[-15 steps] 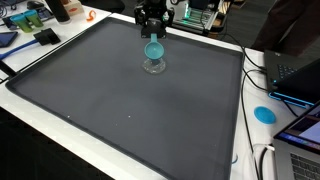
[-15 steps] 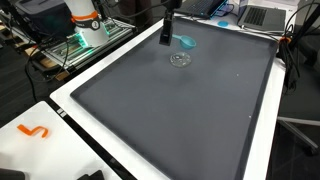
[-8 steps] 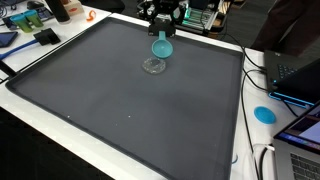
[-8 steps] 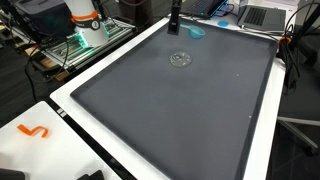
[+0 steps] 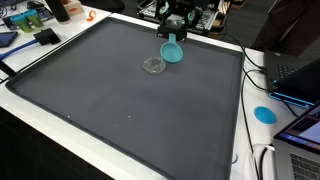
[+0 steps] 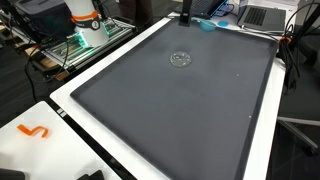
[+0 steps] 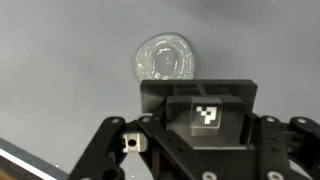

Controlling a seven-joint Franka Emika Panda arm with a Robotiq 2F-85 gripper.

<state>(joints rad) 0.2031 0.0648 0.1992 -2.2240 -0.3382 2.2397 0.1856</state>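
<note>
1. The teal cup (image 5: 172, 51) is gripped by the pincer (image 5: 174, 34) and held clear of the dark mat (image 5: 120, 110), near the upper edge of the frame in both exterior views. The pincer is judged to be clenched on the cup, though its fingers are too small to be made out.
2. The cup is held out to the side of the pincer and tilted, its open mouth turned towards the camera.
3. A clear cup (image 5: 153, 65) is seen resting on the mat, just to the lower left of the teal cup and apart from it.
4. In the wrist view, the clear cup (image 7: 165, 58) is shown above a marker block (image 7: 205, 113); the teal cup is hidden there.
5. The mat is carried by a white desk (image 6: 80, 150).
</note>
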